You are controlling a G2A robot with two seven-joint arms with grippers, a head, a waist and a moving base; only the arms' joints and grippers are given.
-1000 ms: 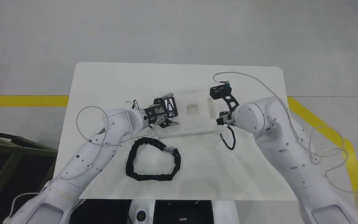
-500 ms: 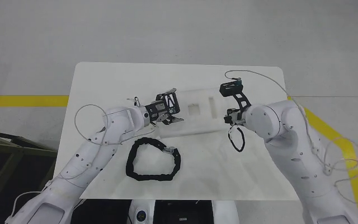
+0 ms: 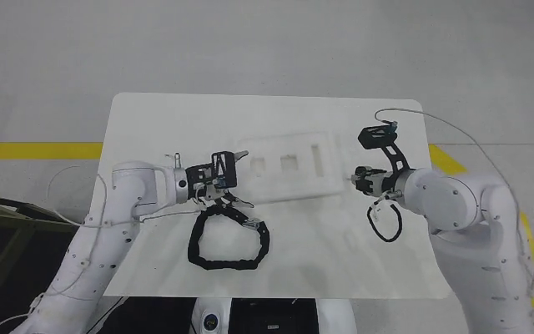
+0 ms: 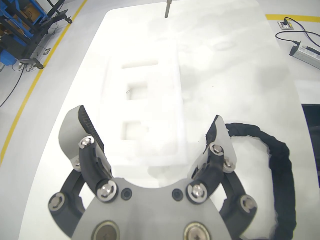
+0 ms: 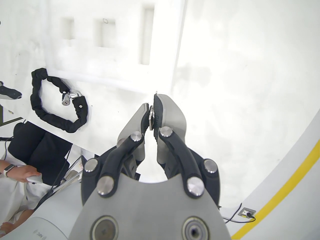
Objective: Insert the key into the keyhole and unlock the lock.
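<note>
Our right gripper (image 5: 150,113) is pressed together on the key (image 4: 167,7), pinching its head so that the blade sticks out free beyond the pads. A second ago this gripper was at the end of the foam tray (image 3: 275,190). It has since drawn back toward the right side of the table (image 3: 167,117), and the key is now in the air, away from the tray. We judge the pick-up finished.

Our left gripper (image 4: 147,123) is spread wide and holds nothing. It was also at the tray a second ago. It has pulled back and now hangs just beside the chain lock (image 3: 224,244), which lies in a closed loop on the table in front of the tray. The metal cylinder (image 5: 68,98) sits at the join of the loop. The small dark spot on its end face looks to us like the keyhole (image 5: 65,103).

We take it that the work now turns from fetching to inserting. The key and the cylinder are well apart. The lock lies loose, so we expect the left gripper must grip it near the cylinder before the blade can be lined up.
</note>
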